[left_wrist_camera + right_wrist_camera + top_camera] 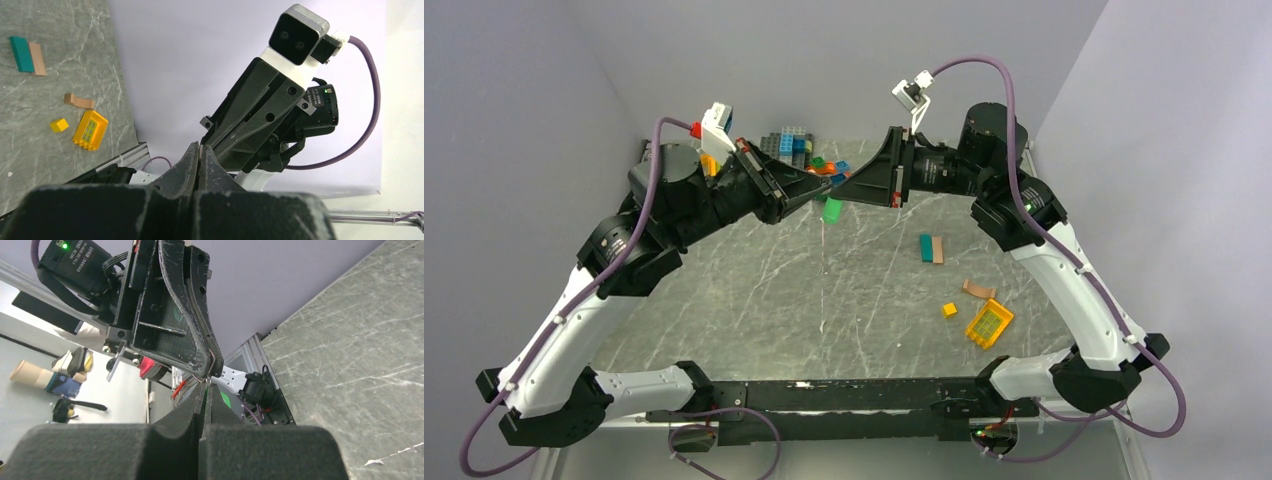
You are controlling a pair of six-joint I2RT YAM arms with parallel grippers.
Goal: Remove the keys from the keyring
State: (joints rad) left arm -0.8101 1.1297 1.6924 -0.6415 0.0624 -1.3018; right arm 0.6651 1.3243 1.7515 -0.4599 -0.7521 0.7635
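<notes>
Both arms are raised above the back of the table and their fingertips meet there. My left gripper [812, 197] is shut, with a thin wire keyring [213, 365] curving round its tip. My right gripper [837, 189] is shut on a green key [831, 210], which hangs just below the two tips. A green sliver shows between the right fingers [216, 402] in the right wrist view. In the left wrist view my left gripper [200, 147] stands pressed together, tip to tip with the right gripper [212, 144]. Any other keys are hidden.
A pile of coloured toy bricks [792, 145] lies at the back behind the grippers. Teal and tan blocks [931, 248], a tan piece [978, 289], a small yellow cube [949, 309] and a yellow brick [989, 323] lie on the right. Walls enclose three sides.
</notes>
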